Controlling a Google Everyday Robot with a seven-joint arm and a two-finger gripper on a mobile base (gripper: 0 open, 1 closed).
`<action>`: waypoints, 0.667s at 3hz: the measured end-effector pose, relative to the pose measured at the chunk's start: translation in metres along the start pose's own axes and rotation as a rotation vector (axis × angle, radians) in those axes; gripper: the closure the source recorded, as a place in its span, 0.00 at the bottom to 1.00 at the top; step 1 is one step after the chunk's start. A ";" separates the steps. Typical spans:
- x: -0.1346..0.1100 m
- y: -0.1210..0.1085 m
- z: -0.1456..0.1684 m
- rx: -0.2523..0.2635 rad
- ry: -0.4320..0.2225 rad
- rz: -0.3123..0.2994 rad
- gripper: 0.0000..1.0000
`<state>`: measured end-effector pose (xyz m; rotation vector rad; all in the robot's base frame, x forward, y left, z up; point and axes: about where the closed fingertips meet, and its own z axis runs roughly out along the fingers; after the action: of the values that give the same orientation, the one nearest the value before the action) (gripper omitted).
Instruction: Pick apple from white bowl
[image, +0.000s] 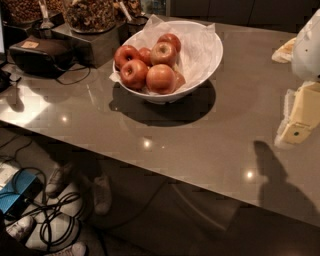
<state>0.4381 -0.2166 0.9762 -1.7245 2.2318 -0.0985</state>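
My gripper (300, 117) sits at the table's (200, 145) right edge; it is open. I should descend from above onto the front apple (160, 78) in the white bowl (218, 55).

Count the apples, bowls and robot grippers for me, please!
Apples: 7, all in the bowl, one mostly hidden
White bowl: 1
Gripper: 1, at the right edge, away from the bowl
Total: 9
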 end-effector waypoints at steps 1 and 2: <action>-0.001 0.000 -0.001 0.002 -0.001 0.000 0.00; -0.020 0.000 -0.004 -0.035 0.012 0.009 0.00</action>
<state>0.4417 -0.1982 0.9844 -1.7358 2.2629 -0.0684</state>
